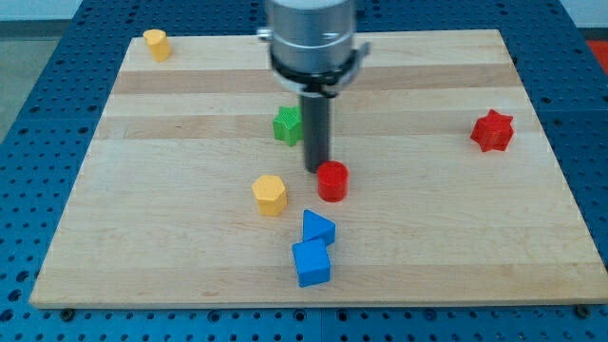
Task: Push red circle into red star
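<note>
The red circle (pixel 332 181) is a short red cylinder near the middle of the wooden board (pixel 171 104). The red star (pixel 492 131) sits far off at the view's right, slightly higher in the view. My tip (pixel 316 168) is the lower end of the dark rod; it stands just at the circle's upper left edge, touching or nearly touching it. The rod comes down from the grey arm body at the view's top centre.
A green star (pixel 287 124) lies just left of the rod, partly hidden by it. A yellow hexagon (pixel 270 195) is left of the red circle. Two blue blocks (pixel 317 228) (pixel 312 262) lie below it. Another yellow block (pixel 157 44) sits at the top left corner.
</note>
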